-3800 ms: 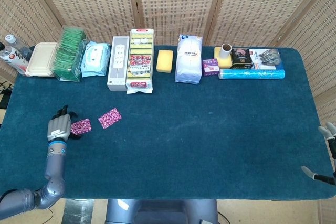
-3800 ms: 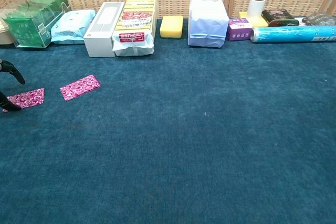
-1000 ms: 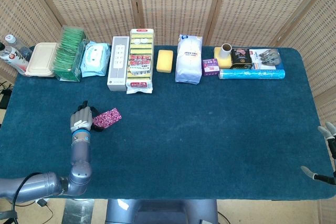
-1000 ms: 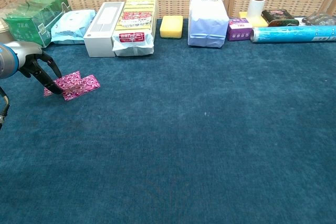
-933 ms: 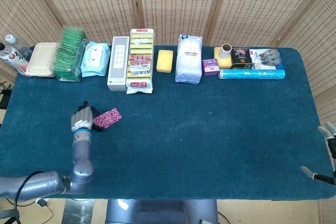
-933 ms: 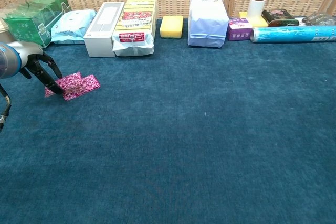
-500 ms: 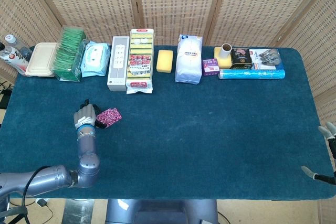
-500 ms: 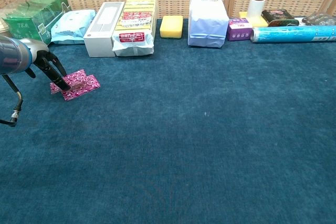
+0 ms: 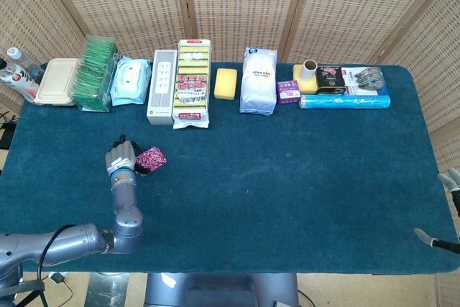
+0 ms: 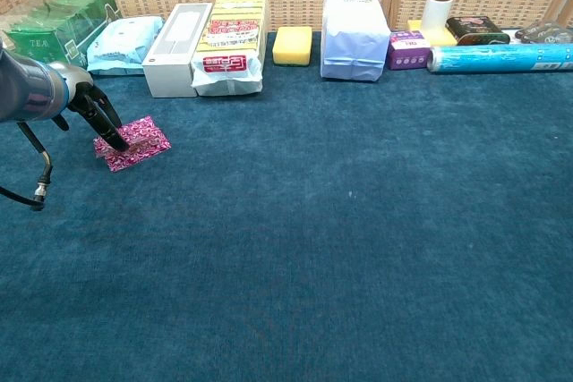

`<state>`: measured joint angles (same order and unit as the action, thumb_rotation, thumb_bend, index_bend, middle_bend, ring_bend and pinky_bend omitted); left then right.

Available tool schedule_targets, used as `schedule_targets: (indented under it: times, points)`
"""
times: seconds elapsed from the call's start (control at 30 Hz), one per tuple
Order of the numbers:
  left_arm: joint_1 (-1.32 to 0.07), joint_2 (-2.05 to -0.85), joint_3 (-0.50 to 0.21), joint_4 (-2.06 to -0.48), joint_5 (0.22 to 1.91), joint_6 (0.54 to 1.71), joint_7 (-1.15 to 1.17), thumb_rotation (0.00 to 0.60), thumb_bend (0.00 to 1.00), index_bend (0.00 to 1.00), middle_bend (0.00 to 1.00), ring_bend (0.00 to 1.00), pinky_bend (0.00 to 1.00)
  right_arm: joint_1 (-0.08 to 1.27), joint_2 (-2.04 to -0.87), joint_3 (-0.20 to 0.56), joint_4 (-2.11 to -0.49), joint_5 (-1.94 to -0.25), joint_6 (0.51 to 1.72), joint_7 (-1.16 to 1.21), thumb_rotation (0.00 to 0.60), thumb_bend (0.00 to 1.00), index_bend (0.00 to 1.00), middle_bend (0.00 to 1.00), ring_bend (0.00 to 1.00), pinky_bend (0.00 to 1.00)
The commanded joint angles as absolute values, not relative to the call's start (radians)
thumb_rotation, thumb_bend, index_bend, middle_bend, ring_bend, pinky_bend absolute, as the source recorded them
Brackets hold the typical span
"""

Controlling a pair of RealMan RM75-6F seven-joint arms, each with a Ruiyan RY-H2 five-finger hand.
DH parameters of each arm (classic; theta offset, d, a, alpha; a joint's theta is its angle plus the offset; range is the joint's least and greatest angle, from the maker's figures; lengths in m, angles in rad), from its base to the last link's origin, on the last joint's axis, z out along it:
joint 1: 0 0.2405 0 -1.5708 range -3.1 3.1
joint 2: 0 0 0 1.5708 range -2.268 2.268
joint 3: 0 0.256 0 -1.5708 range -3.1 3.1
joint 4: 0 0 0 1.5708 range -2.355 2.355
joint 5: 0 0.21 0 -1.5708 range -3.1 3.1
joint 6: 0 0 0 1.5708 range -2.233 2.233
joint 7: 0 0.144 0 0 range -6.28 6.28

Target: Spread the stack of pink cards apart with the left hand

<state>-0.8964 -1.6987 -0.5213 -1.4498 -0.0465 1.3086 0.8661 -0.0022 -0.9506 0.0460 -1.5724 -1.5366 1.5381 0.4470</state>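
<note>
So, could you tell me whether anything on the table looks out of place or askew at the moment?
Only the pink cards: they lie overlapped and skewed to the table edge, alone in front of the tidy back row, with the left hand touching their left edge. They are bunched rather than spread. Nothing looks spilled or damaged.

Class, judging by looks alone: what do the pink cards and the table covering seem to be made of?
Pink cards: probably thin printed paper or card; they lie flat with a busy pattern. Table covering: dark teal fabric, likely felt or short-pile carpet; matte, fuzzy texture.
</note>
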Motion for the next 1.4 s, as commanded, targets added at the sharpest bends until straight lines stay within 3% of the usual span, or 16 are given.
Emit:
schedule_targets:
  times: [0.03,0.8,1.07,1.4]
  points:
    - [-0.9,-1.703,-0.528,-1.442,-0.057,1.309,0.876,0.6,0.2,0.4,0.0,0.0,0.15,-0.002,-0.95,0.046,-1.574,-1.537,1.538,0.444,0.6,0.0,0.06,0.0,0.0,0.0]
    - [-0.909,-1.744,-0.555,-1.375,-0.079,1.293,0.905,0.6,0.2,0.4,0.0,0.0,0.15,-0.001,-0.95,0.047,-1.573,-1.537,1.538,0.446,0.6,0.0,0.06,0.0,0.0,0.0]
    - [-0.905,-1.744,-0.562,-1.386,-0.075,1.301,0.907,0.6,0.14,0.4,0.0,0.0,0.15,-0.003,-0.949,0.047,-1.569,-1.537,1.541,0.455,0.6,0.0,0.06,0.0,0.0,0.0]
    - [-0.905,-1.753,-0.562,-1.371,-0.065,1.31,0.916,0.6,0.13,0.4,0.0,0.0,0.16,-0.002,-0.949,0.047,-1.569,-1.538,1.54,0.456,0.6,0.0,0.06,0.0,0.0,0.0]
